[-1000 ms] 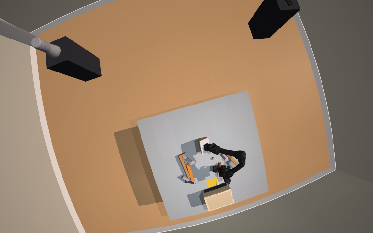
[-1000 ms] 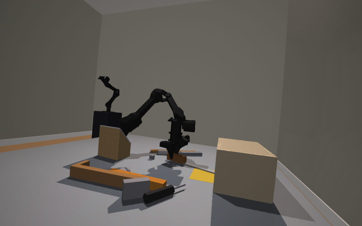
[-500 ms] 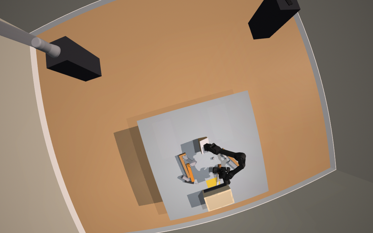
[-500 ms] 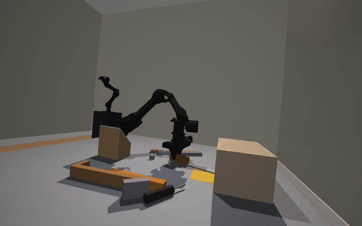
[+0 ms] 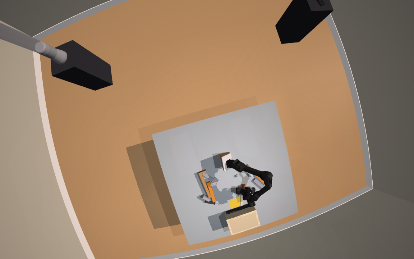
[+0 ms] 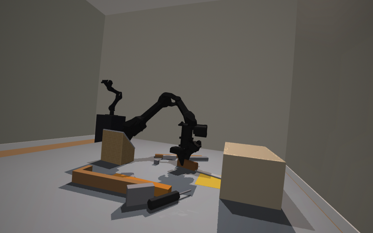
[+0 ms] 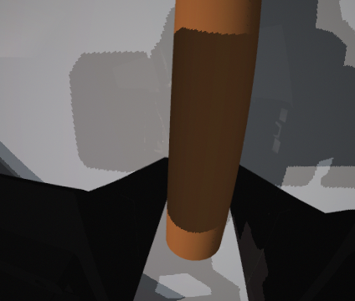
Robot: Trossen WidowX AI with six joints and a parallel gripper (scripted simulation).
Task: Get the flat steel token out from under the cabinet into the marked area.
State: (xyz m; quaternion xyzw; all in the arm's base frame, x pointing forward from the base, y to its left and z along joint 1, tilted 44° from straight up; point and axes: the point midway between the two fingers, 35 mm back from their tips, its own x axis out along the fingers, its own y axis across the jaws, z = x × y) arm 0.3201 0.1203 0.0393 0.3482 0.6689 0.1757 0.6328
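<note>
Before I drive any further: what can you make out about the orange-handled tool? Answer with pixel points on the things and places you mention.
The orange-handled tool [image 5: 243, 186] [image 6: 192, 165] [image 7: 207, 125] has a thick, rounded, smooth handle, wood or plastic by its look, and a thin, pale grey, metallic-looking blade. The end effector's [image 6: 183, 162] [image 7: 198, 184] fingers are shut on the handle, whose butt pokes out past them. The blade slopes down over the yellow area [image 5: 234, 203] [image 6: 208, 182] towards the cabinet [image 5: 243, 222] [image 6: 251, 176]; its tip is hidden.
</note>
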